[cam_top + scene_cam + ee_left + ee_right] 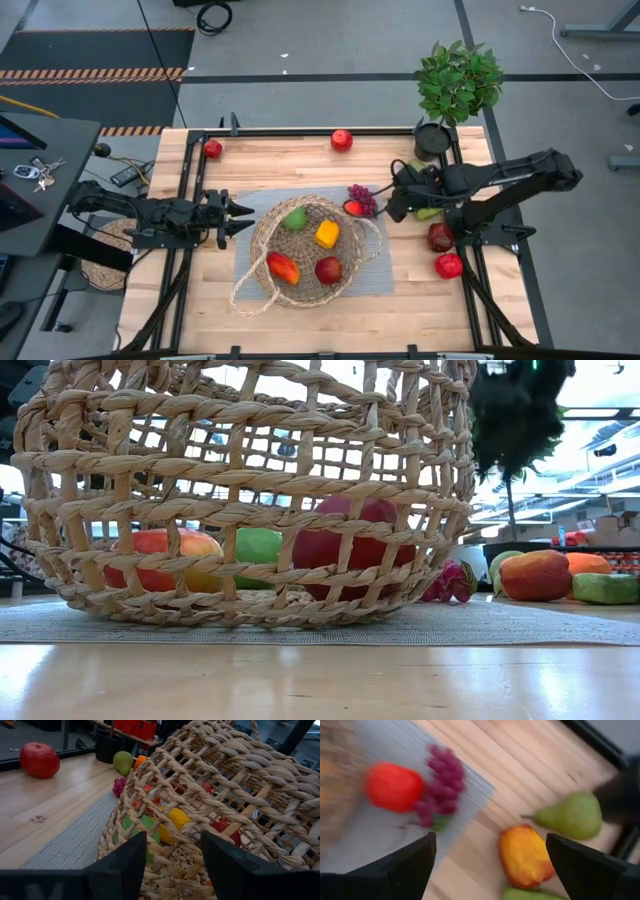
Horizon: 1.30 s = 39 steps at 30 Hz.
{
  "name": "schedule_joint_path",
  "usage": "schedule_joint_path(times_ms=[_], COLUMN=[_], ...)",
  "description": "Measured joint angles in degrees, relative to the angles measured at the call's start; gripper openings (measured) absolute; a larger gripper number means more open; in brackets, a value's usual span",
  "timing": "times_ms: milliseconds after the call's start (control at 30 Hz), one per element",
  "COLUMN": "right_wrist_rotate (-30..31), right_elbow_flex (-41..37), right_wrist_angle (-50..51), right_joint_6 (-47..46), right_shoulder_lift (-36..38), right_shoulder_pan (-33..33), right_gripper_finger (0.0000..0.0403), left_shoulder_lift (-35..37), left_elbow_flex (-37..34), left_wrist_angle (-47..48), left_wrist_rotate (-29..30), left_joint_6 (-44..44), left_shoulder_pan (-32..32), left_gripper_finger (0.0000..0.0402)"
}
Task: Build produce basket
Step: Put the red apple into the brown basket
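The tan wicker basket (305, 250) stands on a grey mat (375, 275) in the middle of the table. It holds a green pear (295, 218), a yellow pepper (327, 234), a red-orange mango (283, 267) and a red apple (328, 269). Purple grapes (362, 197) and a small red fruit (352, 208) lie on the mat by the basket's far right rim. My left gripper (245, 210) is open, level at the basket's left wall (165, 785). My right gripper (388, 205) is open and empty, just right of the grapes (442, 785). My left gripper's open fingers (127, 862) point level from the table's left at the basket's outer left wall (172, 827), well above its base. Whether the fingertips touch the wicker, I cannot tell.
A potted plant (455, 85) stands at the far right corner. Red apples lie at the far edge (342, 140) (213, 148) and near the right arm (441, 237) (448, 265). A green pear (572, 815) and an orange-yellow fruit (525, 855) lie under the right arm.
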State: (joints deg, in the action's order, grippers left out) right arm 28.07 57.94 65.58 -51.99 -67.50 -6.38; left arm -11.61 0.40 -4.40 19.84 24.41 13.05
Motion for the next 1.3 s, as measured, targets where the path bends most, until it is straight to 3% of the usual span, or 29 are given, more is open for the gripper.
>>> schedule_joint_path(times_ms=[200,567,1067,1300], right_wrist_rotate=[-3.92,-10.21,-12.56,-13.86], right_elbow_flex=[-8.33,-16.16,-25.07,-25.82], right_wrist_angle=[-3.65,-10.55,-19.66,-21.63], right_joint_6=[0.78,7.13,9.78,11.28], right_shoulder_lift=[0.98,0.96,0.92,0.63], right_shoulder_pan=[5.69,16.26,20.65,20.57], right_gripper_finger=[0.0375,0.0377,0.0375,0.0339], left_shoulder_lift=[0.01,0.0,-0.01,0.01], left_elbow_flex=[0.0,0.0,0.0,0.0], left_wrist_angle=[0.0,0.0,0.0,0.0], left_wrist_rotate=[-0.02,-0.01,-0.01,-0.01], left_joint_6=[-0.03,-0.01,0.01,-0.01], left_shoulder_pan=[-0.01,0.01,-0.01,-0.01], left_gripper_finger=[0.0197,0.0193,0.0195,0.0194])
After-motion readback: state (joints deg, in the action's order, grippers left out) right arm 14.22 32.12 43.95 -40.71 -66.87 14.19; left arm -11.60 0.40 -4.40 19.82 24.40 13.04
